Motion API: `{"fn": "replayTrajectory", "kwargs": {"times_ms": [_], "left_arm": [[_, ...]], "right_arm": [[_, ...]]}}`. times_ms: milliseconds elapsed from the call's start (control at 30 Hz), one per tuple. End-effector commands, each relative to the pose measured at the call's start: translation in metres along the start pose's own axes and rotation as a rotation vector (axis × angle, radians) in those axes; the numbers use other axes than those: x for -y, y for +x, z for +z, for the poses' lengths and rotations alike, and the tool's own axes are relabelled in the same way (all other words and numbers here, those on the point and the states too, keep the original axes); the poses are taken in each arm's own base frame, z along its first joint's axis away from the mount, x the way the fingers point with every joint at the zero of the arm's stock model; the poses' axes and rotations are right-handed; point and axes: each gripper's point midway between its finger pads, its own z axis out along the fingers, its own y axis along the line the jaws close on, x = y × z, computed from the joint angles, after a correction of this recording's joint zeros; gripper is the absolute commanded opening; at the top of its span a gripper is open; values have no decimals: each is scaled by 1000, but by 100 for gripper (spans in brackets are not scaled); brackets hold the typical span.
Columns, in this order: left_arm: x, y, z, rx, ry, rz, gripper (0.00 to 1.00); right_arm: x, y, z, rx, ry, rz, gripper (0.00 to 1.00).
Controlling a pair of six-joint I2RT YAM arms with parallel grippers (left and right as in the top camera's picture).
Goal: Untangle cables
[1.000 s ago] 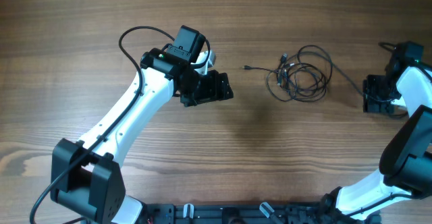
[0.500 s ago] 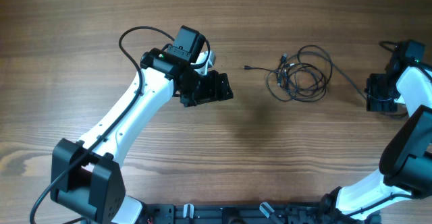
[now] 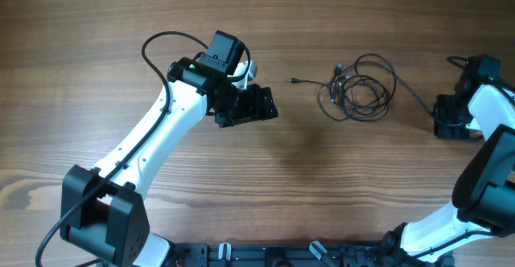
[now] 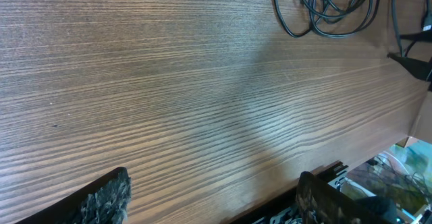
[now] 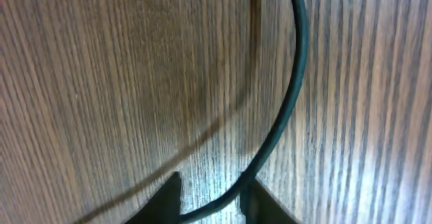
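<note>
The table [image 3: 322, 186] is brown wood with a fine, straight grain running side to side and a dull sheen. Nothing else of the room shows from overhead. In the left wrist view the table's edge cuts the 4 o'clock corner, and blurred clutter [image 4: 408, 166] lies beyond it.

The cables [image 3: 358, 88] lie in a loose tangle of loops at about 2 o'clock from the table's middle, with a small plug end poking out toward 9 o'clock. One strand [image 3: 412, 98] leaves the tangle toward 4 o'clock and runs to the right gripper [image 3: 447, 118], low over the wood at the 3 o'clock edge.

The left gripper [image 3: 259, 104] hangs over about the middle of the overhead view, well apart from the tangle. In its own camera its fingers [image 4: 108, 197] stand wide apart with only bare wood between them, and the loops sit at 1 o'clock.

Close up, the strand [image 5: 293, 82] curves down between the right gripper's fingers [image 5: 169, 193], which stand close together. Whether they actually pinch it I cannot tell.
</note>
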Motion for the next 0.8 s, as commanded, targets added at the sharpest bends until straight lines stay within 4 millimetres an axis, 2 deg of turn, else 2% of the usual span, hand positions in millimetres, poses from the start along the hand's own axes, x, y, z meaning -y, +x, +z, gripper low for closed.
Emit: {"fn": "replayTrajectory", "kwargs": {"times_ms": [0,67,133,200,233,300,333,433,533,767], "left_arm": [[1,-3,-2,11,-5,22,80],[1,-3,-2,11,-5,22,80],[1,-3,-2,11,-5,22,81],[1,-3,-2,11,-5,22,80],[1,-3,-2,11,-5,22,80],[1,-3,-2,11,-5,22,80],[1,-3,-2,11,-5,22,80],[1,-3,-2,11,-5,23,80],[1,-3,-2,11,-5,23,80],[1,-3,-2,12,-5,23,80]], "right_arm": [[0,3,7,-9,7,-8,12],[-4,7,5,-39,-15,-4,4],[-16,13,1,-96,-69,-23,4],[-37,19,-9,-168,-179,-76,5],[-57,25,-21,-232,-298,-126,4],[-92,34,-52,-340,-535,-218,4],[-118,41,-91,-443,-766,-284,4],[-142,39,-153,-573,-1056,-325,4],[-152,29,-208,-678,-1259,-338,4],[-151,10,-288,-748,-1505,-411,4]]}}
